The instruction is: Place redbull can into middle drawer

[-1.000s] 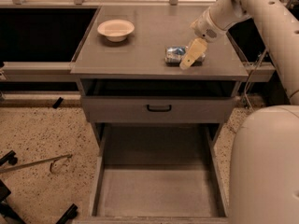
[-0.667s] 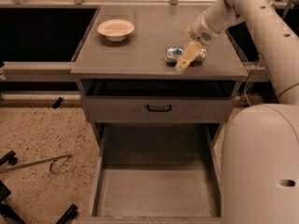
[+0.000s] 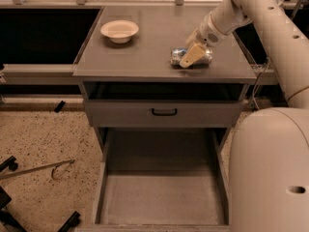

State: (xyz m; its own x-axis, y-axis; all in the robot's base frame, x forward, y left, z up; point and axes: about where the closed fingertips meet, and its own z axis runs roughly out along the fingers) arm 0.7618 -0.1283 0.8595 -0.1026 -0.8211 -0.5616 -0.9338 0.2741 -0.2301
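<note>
1 silver-blue slim can (image 3: 175,56), 1 cream bowl (image 3: 119,31) on gray cabinet top (image 3: 145,52); 1 deep gray metal drawer (image 3: 161,197) open; gripper (image 3: 191,58) at can, grip state unclear.

arm: reaches in from right | gripper (image 3: 189,58): low, pointing down-left

The gripper (image 3: 192,53) is hanging right over the redbull can (image 3: 176,56), which is lying on its side on the tabletop (image 3: 145,57). A cream bowl (image 3: 119,30) is sitting well apart. Below, the middle drawer (image 3: 161,199) is standing open.
</note>
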